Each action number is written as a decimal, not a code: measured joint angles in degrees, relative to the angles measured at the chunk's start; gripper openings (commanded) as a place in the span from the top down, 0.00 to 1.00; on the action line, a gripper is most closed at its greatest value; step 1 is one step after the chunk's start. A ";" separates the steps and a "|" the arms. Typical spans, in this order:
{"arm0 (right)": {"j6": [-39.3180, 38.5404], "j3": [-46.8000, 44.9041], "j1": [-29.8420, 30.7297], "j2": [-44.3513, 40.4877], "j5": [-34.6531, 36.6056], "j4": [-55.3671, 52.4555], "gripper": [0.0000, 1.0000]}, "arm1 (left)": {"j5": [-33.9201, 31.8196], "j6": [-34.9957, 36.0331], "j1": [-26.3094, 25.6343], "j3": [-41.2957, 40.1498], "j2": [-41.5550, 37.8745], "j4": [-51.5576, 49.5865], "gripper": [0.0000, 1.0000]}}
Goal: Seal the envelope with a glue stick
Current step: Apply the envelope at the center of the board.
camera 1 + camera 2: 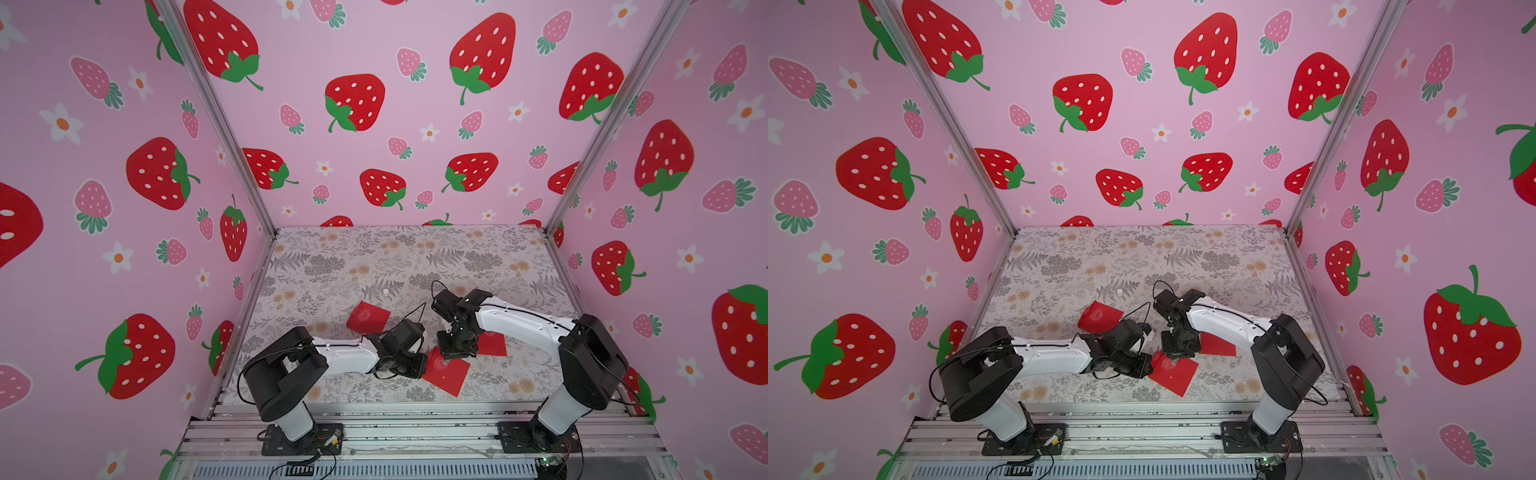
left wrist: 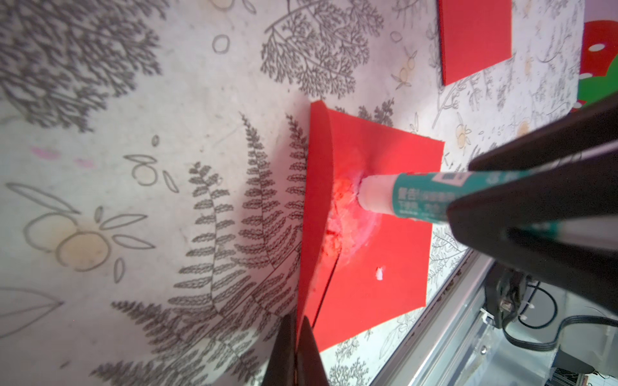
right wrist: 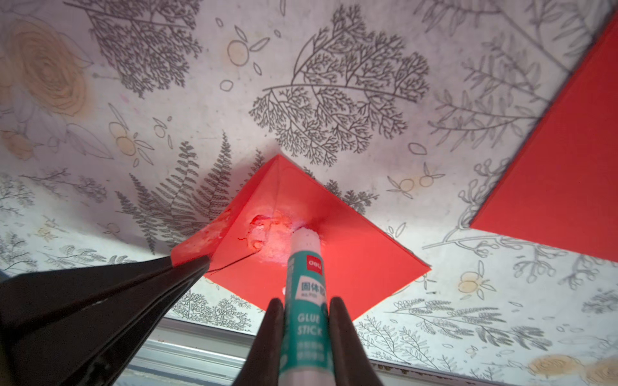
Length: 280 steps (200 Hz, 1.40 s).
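A red envelope [image 1: 446, 376] [image 3: 351, 264] lies near the table's front edge, between the two arms. My left gripper [image 2: 296, 334] is shut on the envelope's flap [image 2: 314, 200] and holds it lifted off the body. My right gripper [image 3: 306, 320] is shut on the glue stick [image 3: 306, 287], a white tube with a teal label. The stick's white tip presses on the envelope body just under the flap fold, beside a whitish glue smear [image 3: 271, 237]. In the left wrist view the glue stick [image 2: 411, 197] comes in from the side, held in the right gripper's black fingers [image 2: 535, 200].
Two more red envelopes lie on the floral table: one [image 1: 368, 318] behind the left arm, one [image 1: 492, 344] partly under the right arm. A small white round thing [image 1: 385, 291] sits farther back. The table's metal front rail [image 3: 200, 347] runs close to the held envelope.
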 measured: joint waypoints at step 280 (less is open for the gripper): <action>-0.44 -0.37 -0.70 -0.48 0.68 -0.35 1.00 | 0.00 0.02 0.00 0.00 0.00 0.00 1.00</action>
